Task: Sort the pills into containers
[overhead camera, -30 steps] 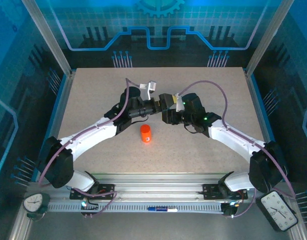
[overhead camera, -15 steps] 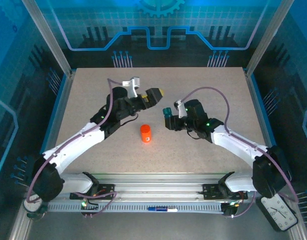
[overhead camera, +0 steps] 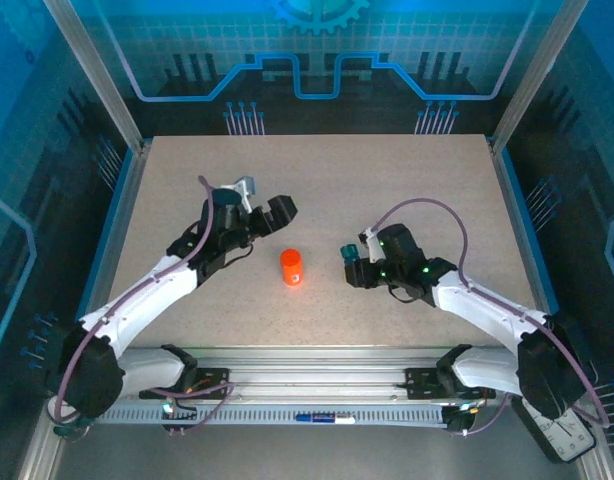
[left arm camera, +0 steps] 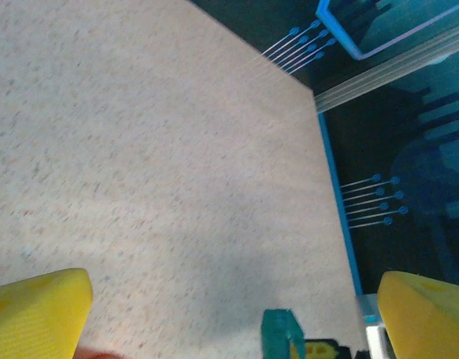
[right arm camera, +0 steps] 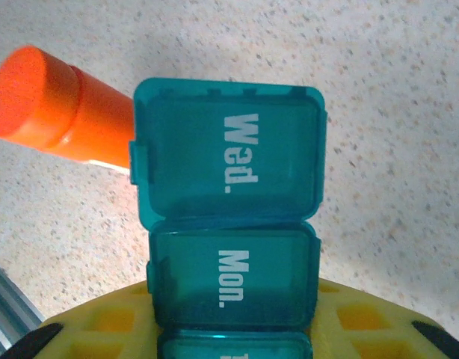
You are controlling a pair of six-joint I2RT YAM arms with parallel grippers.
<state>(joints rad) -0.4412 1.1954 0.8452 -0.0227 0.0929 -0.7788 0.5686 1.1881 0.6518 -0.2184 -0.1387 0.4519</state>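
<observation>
The arms had drawn apart since a second earlier — left end effector [overhead camera: 275, 210] spread wide, right end effector [overhead camera: 353, 259] pinching the containers [right arm camera: 233, 217] just right of the orange bottle [overhead camera: 291, 267] on the worktop [overhead camera: 407, 170].

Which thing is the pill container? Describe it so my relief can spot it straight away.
Start at the speckled table, then find the upright orange bottle near its middle. Just right of it, the right end effector is shut on the pill container: a dark-teal strip of joined square cells, lids marked Wed. and Mon., unlike the round orange bottle.
</observation>
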